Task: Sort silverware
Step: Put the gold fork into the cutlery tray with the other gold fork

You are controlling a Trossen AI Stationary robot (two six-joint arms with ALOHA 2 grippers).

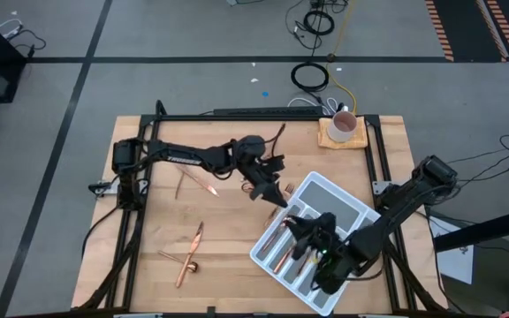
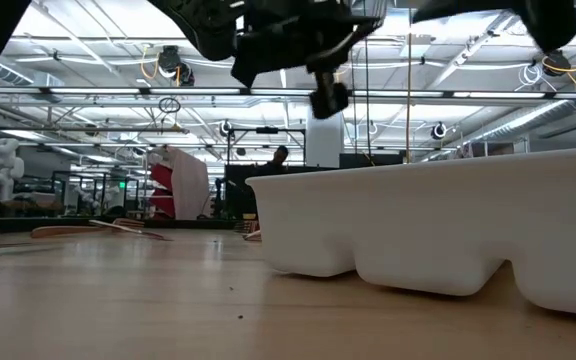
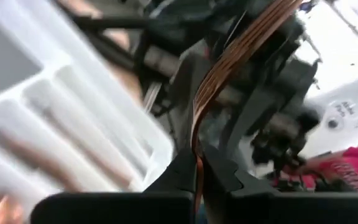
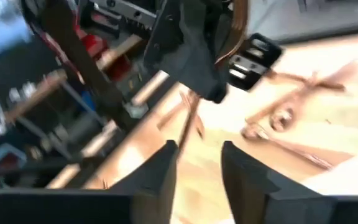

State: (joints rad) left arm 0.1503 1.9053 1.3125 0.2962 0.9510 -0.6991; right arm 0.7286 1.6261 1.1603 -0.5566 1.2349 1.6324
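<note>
1. Left tool: raised above the table near its middle, just off the far corner of the grey-white tray. Its fingers are pressed together, pinching a copper utensil.
2. Held utensil: seen from the left wrist as a thin ribbed copper strip, its long axis running straight out from the tool tips; which kind of piece it is cannot be told.
3. Right tool: over the middle of the tray, near the right-hand side of the table. Its fingers stand spread, with nothing between them.
4. Tray: lies diagonally, one short end toward the far right corner, the other toward the near edge. At least two copper pieces lie lengthwise in the compartments on its left side; the arm hides the rest.
5. Loose silverware on the table's left half: two pieces left of the left tool; two pieces toward the near-left corner, crossed. All lie flat, pointing obliquely.
6. One wooden coaster carrying one cup sits at the far edge, right of centre.
</note>
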